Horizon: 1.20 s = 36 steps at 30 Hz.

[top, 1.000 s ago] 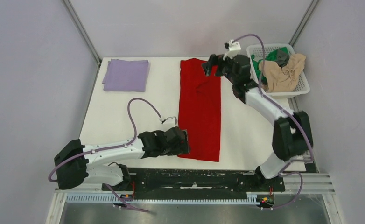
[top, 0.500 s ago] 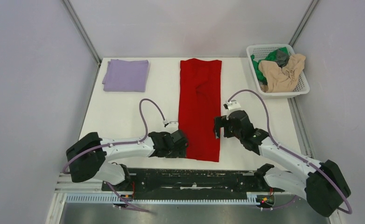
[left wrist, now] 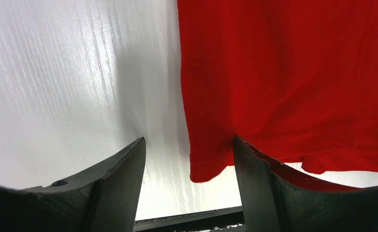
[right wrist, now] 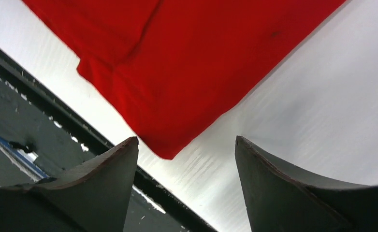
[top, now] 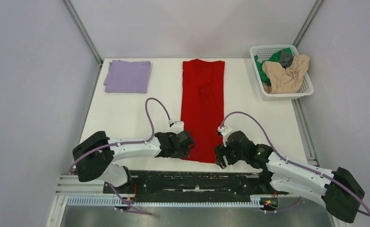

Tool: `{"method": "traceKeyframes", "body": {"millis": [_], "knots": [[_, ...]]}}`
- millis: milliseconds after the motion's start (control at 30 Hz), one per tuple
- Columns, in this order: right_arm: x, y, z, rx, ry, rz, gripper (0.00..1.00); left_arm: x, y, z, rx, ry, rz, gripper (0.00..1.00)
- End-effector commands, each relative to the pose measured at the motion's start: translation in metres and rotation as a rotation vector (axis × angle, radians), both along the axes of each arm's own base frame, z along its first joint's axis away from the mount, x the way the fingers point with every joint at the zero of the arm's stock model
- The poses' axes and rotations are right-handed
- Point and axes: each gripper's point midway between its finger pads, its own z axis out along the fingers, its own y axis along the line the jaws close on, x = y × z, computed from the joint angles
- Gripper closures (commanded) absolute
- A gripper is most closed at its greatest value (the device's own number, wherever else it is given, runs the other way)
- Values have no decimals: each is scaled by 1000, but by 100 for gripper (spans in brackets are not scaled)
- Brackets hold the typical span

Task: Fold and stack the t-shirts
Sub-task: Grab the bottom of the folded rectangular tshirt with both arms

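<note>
Two black fingers [left wrist: 122, 181] of the left gripper [left wrist: 188, 181] are spread wide apart and pinch nothing. The near left corner of the red t-shirt [left wrist: 283, 72] lies in the gap between them, flat on the white table [left wrist: 56, 72]. One finger sits over the shirt's bottom edge. It is too hard to tell if it touches the cloth.

The right gripper [right wrist: 187, 181] has its fingers spread wide too, and it holds nothing. The near right corner of the red t-shirt points down into that gap. A dark rail [right wrist: 42, 111] runs along the table edge just beside this corner.

From above, the red t-shirt is a long, thin strip down the middle of the table, running from the far edge to the near edge. Both arms lie low, one at each side of its near end.

A purple t-shirt [top: 127, 75] lies folded in a neat square at the far left corner, well apart from the red one. A white basket [top: 287, 96] stands at the far right corner. In it, a beige t-shirt [top: 285, 73], a green t-shirt [top: 259, 65] and a dark grey t-shirt [top: 286, 58] sit in a messy heap.
</note>
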Motion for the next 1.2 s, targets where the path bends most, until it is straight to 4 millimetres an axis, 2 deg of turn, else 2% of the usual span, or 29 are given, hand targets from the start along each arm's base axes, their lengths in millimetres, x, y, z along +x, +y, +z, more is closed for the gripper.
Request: {"method": "traceKeyframes", "body": {"millis": [0, 67, 233, 400, 433, 600, 667, 800, 900, 967, 1033, 1167], "knots": [[-13, 1, -10, -28, 33, -3, 26, 4, 2, -7, 44, -4, -17, 31], [-19, 3, -15, -39, 46, 10, 29, 2, 1, -9, 40, 4, -20, 35], [-15, -2, -26, -95, 10, -55, 39, -2, 1, -14, 36, 27, -22, 41], [-6, -11, -28, -128, -11, -136, 65, -6, 7, -20, 62, 44, -24, 51], [-8, -11, -28, -124, -7, -136, 70, -7, 10, -21, 72, 44, -24, 56], [-15, -23, -32, -143, 9, -145, 75, -11, 22, -25, 95, 47, -20, 74], [-20, -23, -34, -135, 23, -131, 76, -16, 18, -27, 57, 62, -38, 79], [-29, -12, -38, -72, 57, -83, 79, -22, 2, -29, -33, 92, -63, 97], [-33, -5, -36, -37, 66, -59, 81, -27, -8, -28, -88, 115, -78, 98], [-37, -2, -35, -22, 78, -52, 83, -33, -5, -27, -100, 134, -62, 98], [-43, 1, -34, -7, 95, -43, 90, -40, 0, -23, -117, 135, -51, 98], [-55, -4, -37, -27, 126, -31, 97, -58, 12, -11, -132, 130, -50, 98]]}}
